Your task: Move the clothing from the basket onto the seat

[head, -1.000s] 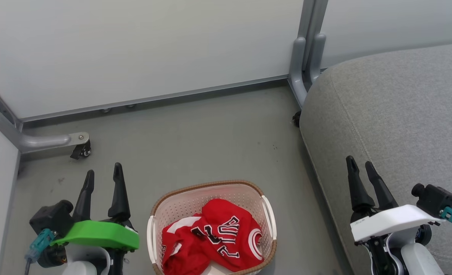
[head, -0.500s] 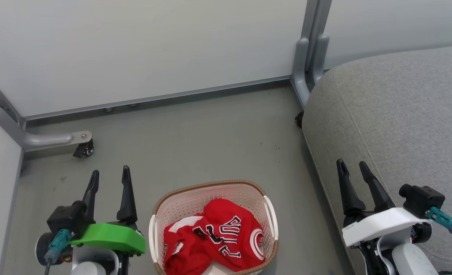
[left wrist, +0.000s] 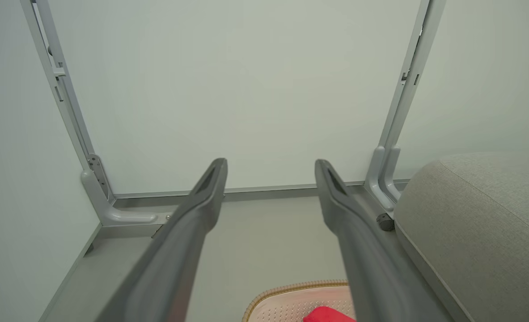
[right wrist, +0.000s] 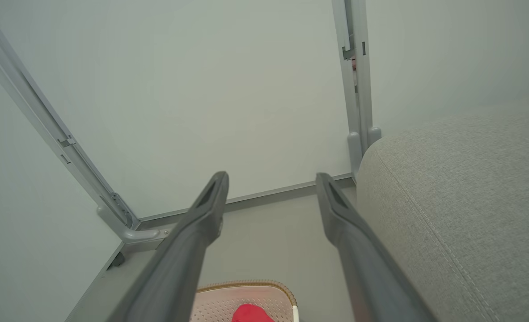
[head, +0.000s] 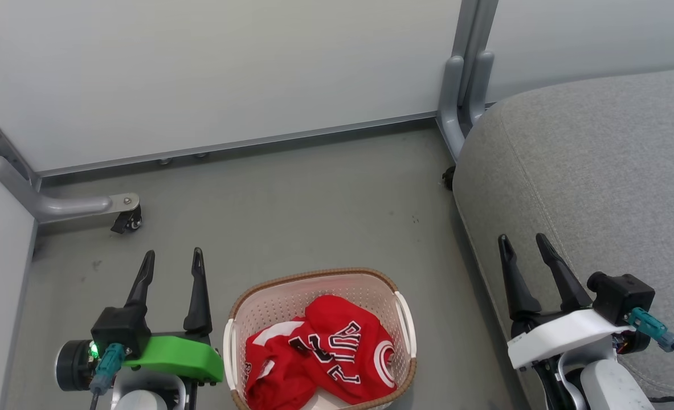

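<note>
Left gripper (head: 174, 253), right gripper (head: 522, 238): both spread wide, nothing held; shifted slightly inward toward basket (head: 314, 275) since earlier. Red clothing (head: 325, 347) left unmoved inside.

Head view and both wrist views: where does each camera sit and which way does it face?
Head view: on the head, facing forward and down at the floor, the basket holding the clothing, and the seat; left gripper and right gripper show, open.
Left wrist view: on that wrist, facing past the left gripper's fingers at the white panel.
Right wrist view: on that wrist, facing past the right gripper's fingers at the same panel.
Both wrist views share the panel, seat and basket rim.
</note>
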Motion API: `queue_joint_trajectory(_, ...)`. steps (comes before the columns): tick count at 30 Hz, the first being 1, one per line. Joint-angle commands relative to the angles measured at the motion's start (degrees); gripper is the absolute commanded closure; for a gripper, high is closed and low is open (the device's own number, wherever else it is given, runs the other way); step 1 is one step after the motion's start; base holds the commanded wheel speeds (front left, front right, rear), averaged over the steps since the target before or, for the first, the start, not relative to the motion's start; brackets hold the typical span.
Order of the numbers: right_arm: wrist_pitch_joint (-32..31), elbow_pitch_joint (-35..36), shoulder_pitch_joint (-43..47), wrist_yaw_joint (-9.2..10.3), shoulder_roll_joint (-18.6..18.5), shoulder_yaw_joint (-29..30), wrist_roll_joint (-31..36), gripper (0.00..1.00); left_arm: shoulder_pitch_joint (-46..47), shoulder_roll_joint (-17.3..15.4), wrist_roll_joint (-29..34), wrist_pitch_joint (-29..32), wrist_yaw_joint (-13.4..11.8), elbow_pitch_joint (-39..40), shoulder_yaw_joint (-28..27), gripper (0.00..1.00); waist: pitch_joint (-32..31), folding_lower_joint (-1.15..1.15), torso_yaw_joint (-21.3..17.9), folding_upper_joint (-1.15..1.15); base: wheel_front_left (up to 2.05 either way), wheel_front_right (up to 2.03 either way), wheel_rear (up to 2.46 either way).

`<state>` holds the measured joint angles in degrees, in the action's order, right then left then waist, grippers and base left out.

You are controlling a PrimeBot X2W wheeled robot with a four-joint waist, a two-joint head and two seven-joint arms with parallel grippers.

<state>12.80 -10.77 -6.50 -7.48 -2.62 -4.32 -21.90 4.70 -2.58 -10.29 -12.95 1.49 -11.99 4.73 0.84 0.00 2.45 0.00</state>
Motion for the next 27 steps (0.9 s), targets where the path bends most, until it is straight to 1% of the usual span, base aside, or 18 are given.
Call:
queue_joint_trajectory(1, 0.6, 0.0, -0.6, -0.02, -0.3, 0.0, 1.4, 0.00, 0.9, -0.5, 1.3, -0.5, -0.3, 0.0, 0.1, 0.00, 0.0, 0.00, 0.0, 0.00, 0.00, 0.00, 0.00)
queue_joint_trajectory(19, 2.4, -2.8, -0.9, -0.02, -0.4, -0.4, 10.0, 0.00, 1.0, -0.5, 8.8, -2.4, -0.8, -0.4, 1.3, 0.00, -0.1, 0.00, 0.7, 0.00, 0.00, 0.00, 0.00)
queue_joint_trajectory(27, 2.5, -3.2, -0.9, -0.01, -0.4, -0.2, 10.0, 0.00, 1.0, -0.5, 7.8, -2.2, -0.4, -0.6, 1.4, 0.00, 0.1, 0.00, 1.0, 0.00, 0.00, 0.00, 0.00)
